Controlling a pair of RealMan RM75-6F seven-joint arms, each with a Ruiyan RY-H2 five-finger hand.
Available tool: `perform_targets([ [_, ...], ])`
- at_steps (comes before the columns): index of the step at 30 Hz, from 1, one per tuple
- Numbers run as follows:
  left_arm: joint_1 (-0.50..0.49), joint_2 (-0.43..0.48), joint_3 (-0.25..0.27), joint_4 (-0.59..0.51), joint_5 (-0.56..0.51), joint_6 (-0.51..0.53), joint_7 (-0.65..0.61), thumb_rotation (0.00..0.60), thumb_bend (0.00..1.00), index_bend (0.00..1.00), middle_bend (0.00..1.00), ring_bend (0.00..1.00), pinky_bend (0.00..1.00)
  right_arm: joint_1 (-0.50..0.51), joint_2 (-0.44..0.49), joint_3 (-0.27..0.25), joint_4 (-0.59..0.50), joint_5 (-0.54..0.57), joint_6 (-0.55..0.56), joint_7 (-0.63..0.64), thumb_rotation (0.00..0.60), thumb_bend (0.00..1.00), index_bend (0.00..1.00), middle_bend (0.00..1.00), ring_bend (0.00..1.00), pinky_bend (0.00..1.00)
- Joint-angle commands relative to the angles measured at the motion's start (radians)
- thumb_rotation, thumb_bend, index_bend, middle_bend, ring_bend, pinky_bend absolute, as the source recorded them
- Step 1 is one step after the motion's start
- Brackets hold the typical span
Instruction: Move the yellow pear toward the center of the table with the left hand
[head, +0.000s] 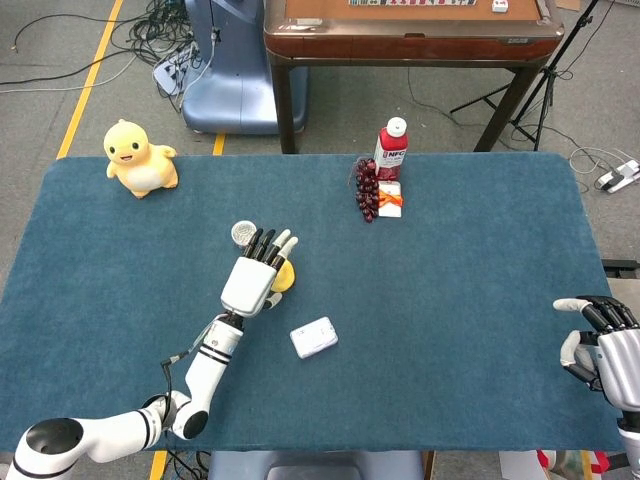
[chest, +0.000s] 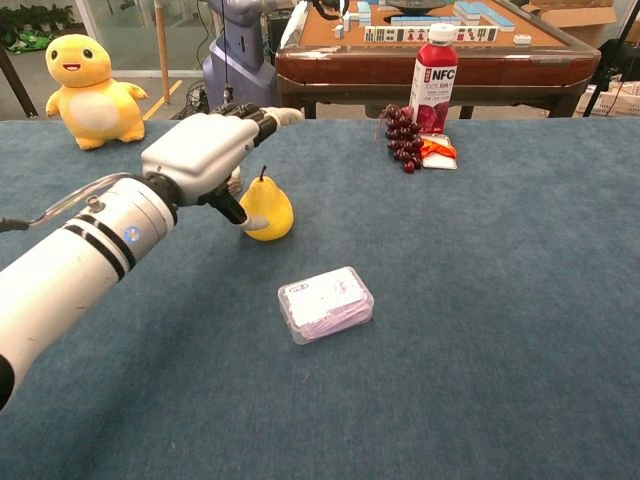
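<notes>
The yellow pear (head: 286, 277) (chest: 268, 208) stands upright on the blue table (head: 470, 270), left of the middle. My left hand (head: 256, 280) (chest: 205, 150) is against its left side with fingers stretched out flat above it and the thumb touching the pear low down; it does not grip the fruit. From above, the hand covers part of the pear. My right hand (head: 603, 345) hovers at the table's front right corner, holding nothing, and shows only in the head view.
A clear plastic box (head: 314, 337) (chest: 325, 303) lies just in front and right of the pear. A small lidded cup (head: 243, 232) sits behind the hand. Grapes (head: 367, 188) (chest: 402, 138), a red bottle (head: 391, 148) and a yellow duck toy (head: 140, 158) stand along the far edge.
</notes>
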Motion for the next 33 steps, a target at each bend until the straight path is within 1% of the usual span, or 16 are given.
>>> perform_targets([
  [1,0.042,0.050,0.037,-0.100,0.025,0.049,0.074,0.600,0.00,0.00,0.00,0.00,0.00,0.000,0.000,0.000,0.000,0.000,0.000,0.000,0.600,0.23,0.57,0.37,0.25,0.26],
  [3,0.065,0.091,0.053,-0.172,0.018,0.058,0.134,0.600,0.00,0.00,0.00,0.00,0.00,0.000,0.000,0.000,0.001,0.001,-0.001,0.000,0.600,0.23,0.57,0.37,0.25,0.26],
  [6,0.110,0.183,0.079,-0.328,-0.010,0.073,0.253,0.600,0.00,0.00,0.00,0.00,0.00,0.001,-0.001,0.003,0.001,0.008,-0.005,-0.001,0.600,0.24,0.57,0.37,0.25,0.26],
  [9,0.157,0.295,0.113,-0.496,-0.042,0.093,0.365,0.600,0.00,0.00,0.00,0.00,0.00,0.002,-0.001,0.005,0.000,0.016,-0.011,-0.005,0.600,0.24,0.57,0.37,0.25,0.26],
  [12,0.196,0.398,0.151,-0.619,-0.068,0.101,0.421,0.600,0.00,0.00,0.00,0.00,0.00,0.003,-0.003,0.008,0.000,0.022,-0.013,-0.009,0.600,0.23,0.57,0.37,0.25,0.26],
  [15,0.231,0.500,0.198,-0.693,-0.054,0.115,0.445,0.600,0.00,0.00,0.00,0.00,0.00,0.002,-0.005,0.009,0.000,0.023,-0.012,-0.014,0.600,0.23,0.57,0.37,0.25,0.26],
  [20,0.308,0.616,0.257,-0.753,-0.015,0.174,0.395,0.600,0.00,0.00,0.00,0.00,0.00,0.003,-0.008,0.013,0.001,0.036,-0.020,-0.025,0.600,0.23,0.57,0.37,0.25,0.26],
  [22,0.348,0.655,0.282,-0.772,0.009,0.215,0.374,0.600,0.00,0.00,0.00,0.00,0.00,0.004,-0.010,0.015,0.001,0.041,-0.023,-0.029,0.600,0.23,0.57,0.37,0.25,0.26],
  [27,0.455,0.713,0.344,-0.770,0.090,0.323,0.299,0.600,0.00,0.00,0.00,0.00,0.00,0.006,-0.012,0.020,0.002,0.056,-0.034,-0.036,0.600,0.23,0.57,0.37,0.25,0.26],
  [30,0.515,0.738,0.367,-0.780,0.106,0.379,0.282,0.600,0.00,0.00,0.00,0.00,0.00,0.007,-0.012,0.021,0.000,0.066,-0.043,-0.045,0.600,0.23,0.57,0.37,0.25,0.26],
  [33,0.568,0.745,0.384,-0.766,0.151,0.435,0.263,0.600,0.00,0.00,0.00,0.00,0.02,0.008,-0.012,0.022,-0.005,0.074,-0.053,-0.055,0.600,0.23,0.57,0.37,0.25,0.26],
])
